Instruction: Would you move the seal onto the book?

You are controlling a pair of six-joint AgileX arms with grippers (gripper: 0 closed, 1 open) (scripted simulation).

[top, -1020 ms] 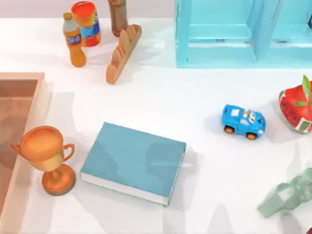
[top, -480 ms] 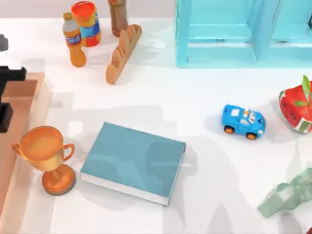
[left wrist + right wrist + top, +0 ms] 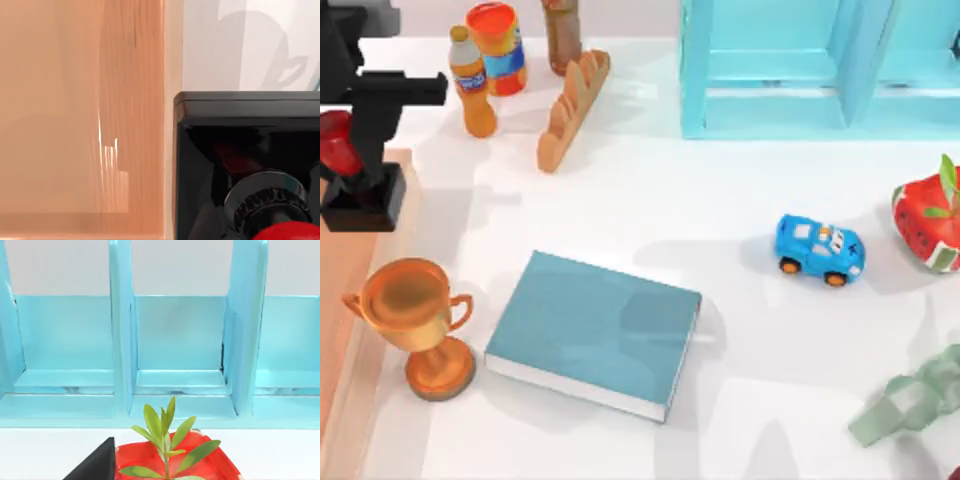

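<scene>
My left gripper (image 3: 355, 130) hangs in the air at the far left, over the edge of the wooden box, shut on the seal. The seal's red knob (image 3: 334, 148) sits between the fingers and its black square base (image 3: 360, 198) hangs below. Up close in the left wrist view I see the same black base (image 3: 245, 145) and red knob (image 3: 292, 232). The teal-blue book (image 3: 592, 330) lies flat in the front middle of the table, to the right of the seal and nearer the table's front. A dark tip of my right gripper (image 3: 95, 467) shows in the right wrist view.
A wooden box (image 3: 408, 205) lines the left edge, with a gold trophy (image 3: 415, 320) between it and the book. Bottles (image 3: 470, 85), a can (image 3: 496, 45) and a bread loaf (image 3: 572, 105) stand at the back left. A light-blue shelf (image 3: 820, 70), toy car (image 3: 818, 250), red plant pot (image 3: 928, 225) and pale green object (image 3: 910, 400) are on the right.
My left arm has come into the top view from the left edge, rising and moving back with the seal held in it. Nothing else has moved.
</scene>
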